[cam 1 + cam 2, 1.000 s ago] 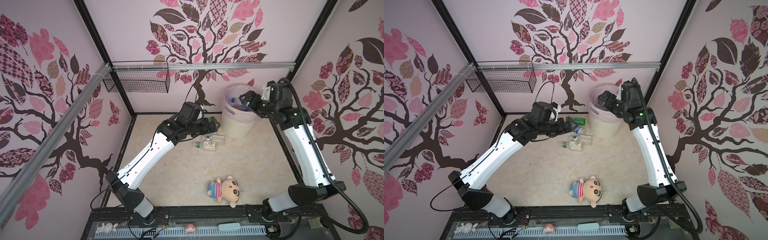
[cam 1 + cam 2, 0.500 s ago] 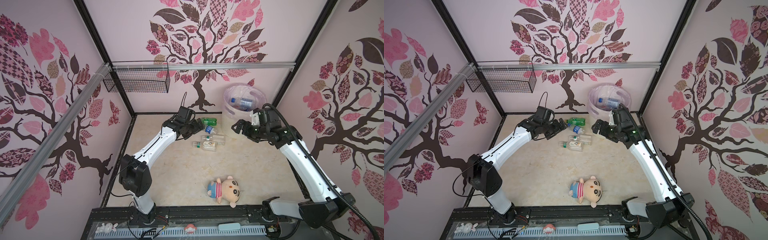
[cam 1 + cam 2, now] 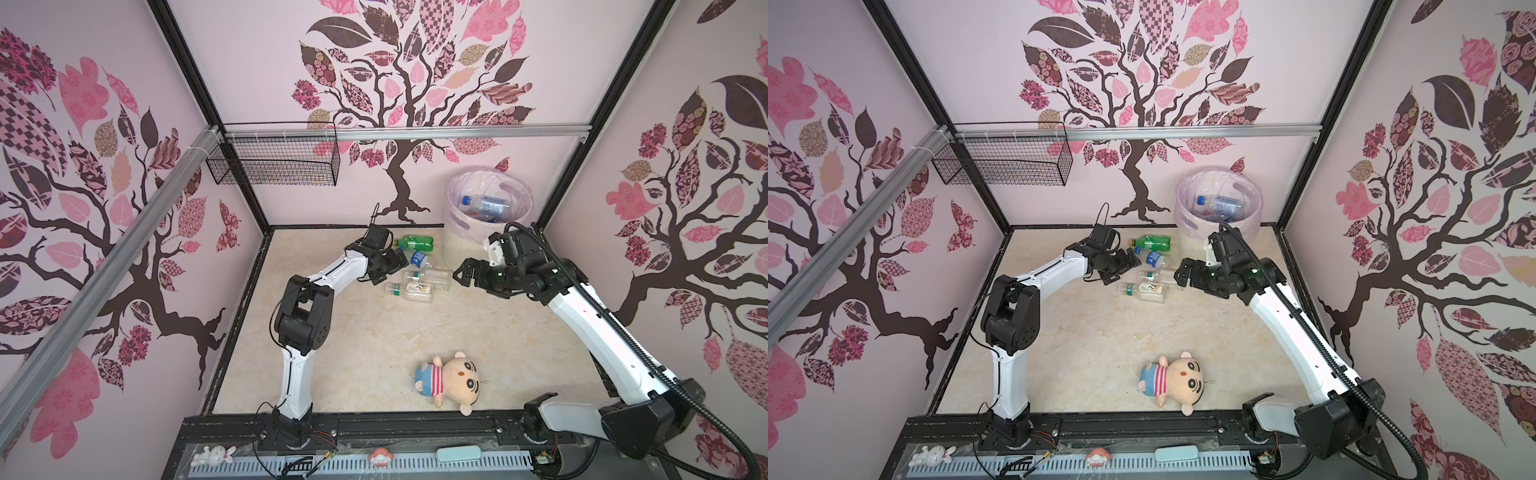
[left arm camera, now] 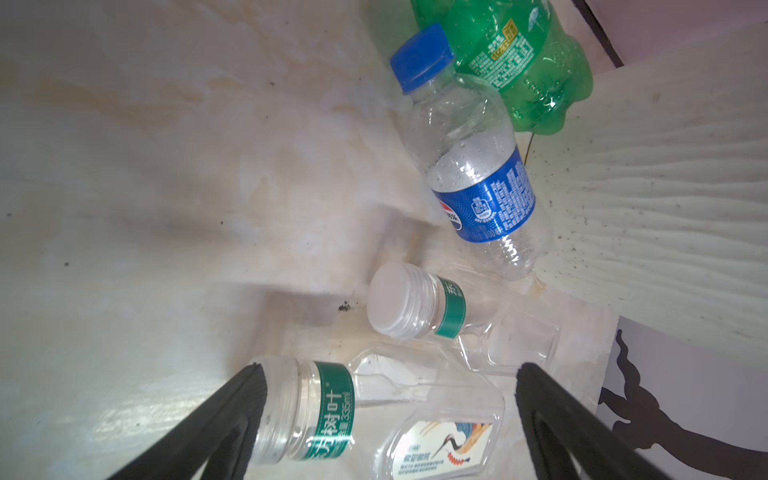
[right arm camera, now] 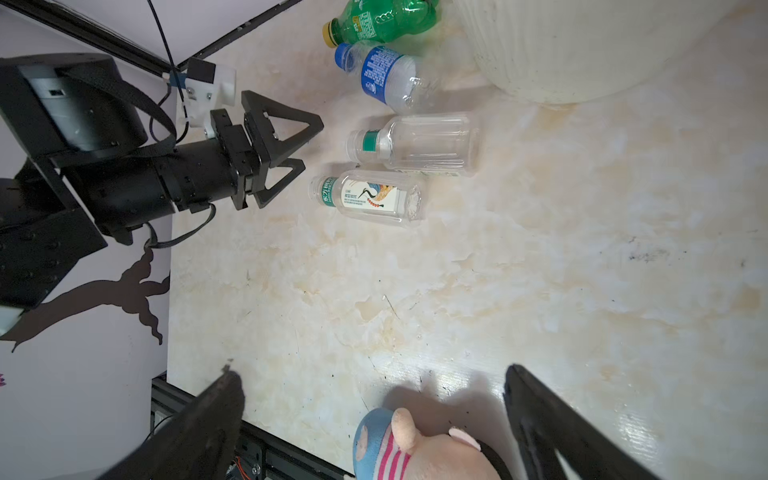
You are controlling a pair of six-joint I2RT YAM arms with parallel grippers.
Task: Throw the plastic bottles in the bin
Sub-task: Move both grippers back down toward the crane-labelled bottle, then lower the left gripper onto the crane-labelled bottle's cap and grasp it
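Observation:
Four plastic bottles lie on the floor just left of the bin (image 3: 457, 245): a green one (image 3: 413, 242), a blue-labelled one (image 3: 419, 258), a clear white-capped one (image 3: 430, 276) and a clear one with a crane label (image 3: 409, 290). More bottles (image 3: 484, 205) lie inside the bin (image 3: 1187, 245). My left gripper (image 3: 390, 269) is open, low beside the bottles' caps; in its wrist view the crane-label bottle (image 4: 415, 415) shows between the open fingers (image 4: 388, 370). My right gripper (image 3: 464, 274) is open and empty, hovering right of the bottles in front of the bin.
A plush doll (image 3: 451, 380) in a striped shirt lies near the front edge. A black wire basket (image 3: 274, 166) hangs on the back wall at left. The bin stands in the back right corner, close to the right arm's wrist.
The right gripper has come down from over the bin to hover in front of it. The left arm has dropped low and drawn back, uncovering the bottles.

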